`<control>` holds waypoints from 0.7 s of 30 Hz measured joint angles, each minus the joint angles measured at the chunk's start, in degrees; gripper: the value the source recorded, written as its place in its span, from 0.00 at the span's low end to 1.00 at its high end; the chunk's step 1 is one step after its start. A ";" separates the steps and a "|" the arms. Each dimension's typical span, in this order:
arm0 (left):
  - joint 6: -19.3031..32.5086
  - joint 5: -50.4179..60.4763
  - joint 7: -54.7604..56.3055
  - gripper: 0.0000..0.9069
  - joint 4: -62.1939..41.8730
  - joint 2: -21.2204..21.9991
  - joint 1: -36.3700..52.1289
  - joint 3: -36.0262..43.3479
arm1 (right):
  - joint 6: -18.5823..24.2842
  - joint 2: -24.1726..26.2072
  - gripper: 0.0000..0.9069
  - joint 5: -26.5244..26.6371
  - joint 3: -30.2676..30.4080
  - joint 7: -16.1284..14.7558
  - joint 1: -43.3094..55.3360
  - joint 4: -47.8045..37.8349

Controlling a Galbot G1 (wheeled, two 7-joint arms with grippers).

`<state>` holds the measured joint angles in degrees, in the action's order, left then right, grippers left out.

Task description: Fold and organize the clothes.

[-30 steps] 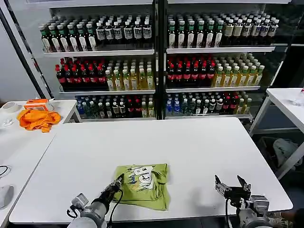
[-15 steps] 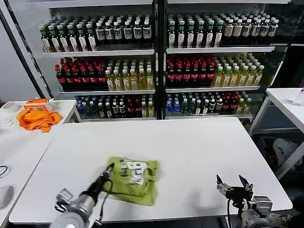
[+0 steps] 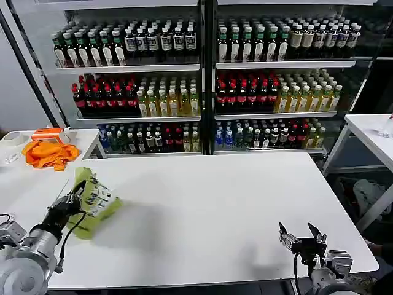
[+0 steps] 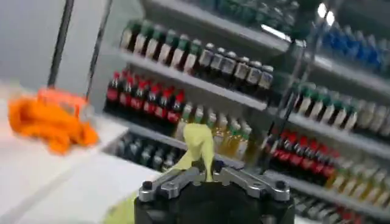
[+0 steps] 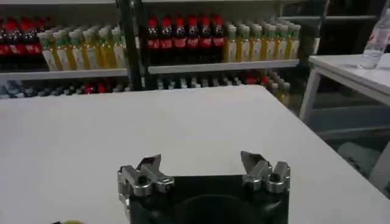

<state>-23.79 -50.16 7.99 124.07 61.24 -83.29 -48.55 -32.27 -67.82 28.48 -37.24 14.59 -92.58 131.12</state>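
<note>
While the right arm waits at the near edge, these are the things in view, largest first.

Shelves (image 3: 202, 80): beyond the table's far edge, rows of bottles (image 3: 159, 101) in red, yellow and green.
Table (image 3: 245, 203): white, in front of the shelves.
Side table (image 3: 18, 184): white, against the table's left edge.
T-shirt (image 3: 92, 200): yellow-green, folded into a bundle with white print showing, held up off the table over its left edge; in the left wrist view (image 4: 198, 146) it rises between the fingers.
Orange cloth (image 3: 49, 153): bunched on the side table, beyond the T-shirt.
Left gripper (image 3: 75, 195): at the table's left edge, fingers clamped on the T-shirt.
Right gripper (image 3: 302, 236): at the table's near right corner, fingers apart, holding nothing.
</note>
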 measured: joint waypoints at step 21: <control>6.98 70.81 -1.10 0.02 -4.95 2.81 -1.40 34.69 | 0.70 0.83 1.00 0.58 -2.78 -0.37 -1.29 -0.23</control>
<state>-16.82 20.65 6.89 119.12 64.05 -84.69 -13.85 -31.57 -66.98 29.06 -40.02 14.22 -93.87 130.88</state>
